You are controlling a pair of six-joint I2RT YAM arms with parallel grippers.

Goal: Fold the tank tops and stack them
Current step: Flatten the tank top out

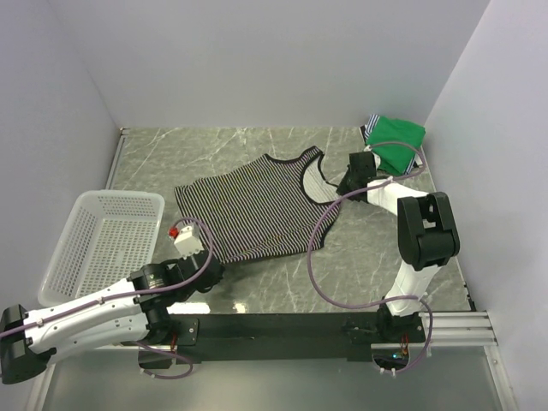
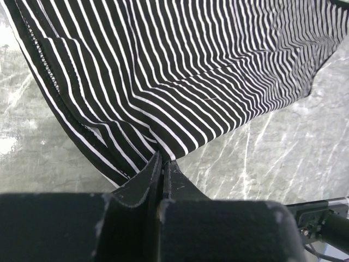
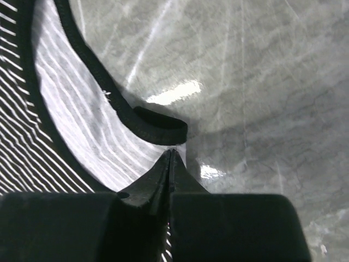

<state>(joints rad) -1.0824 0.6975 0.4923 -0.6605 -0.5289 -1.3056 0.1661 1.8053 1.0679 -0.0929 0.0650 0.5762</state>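
Observation:
The striped tank top (image 1: 248, 205) lies spread flat in the middle of the table, straps toward the right. My left gripper (image 1: 208, 254) is shut on its near bottom hem; in the left wrist view the jaws (image 2: 162, 158) pinch the striped cloth (image 2: 180, 71). My right gripper (image 1: 341, 187) is shut on the strap end at the right; in the right wrist view the tips (image 3: 172, 152) clamp the dark-edged strap (image 3: 152, 123). The green tank top (image 1: 396, 141) lies folded in the far right corner, over another bit of striped cloth.
A white mesh basket (image 1: 101, 244) stands at the left, near the left arm. Grey walls close the table on the left, back and right. The right arm's cable loops over the marble table (image 1: 342, 257) near the front right.

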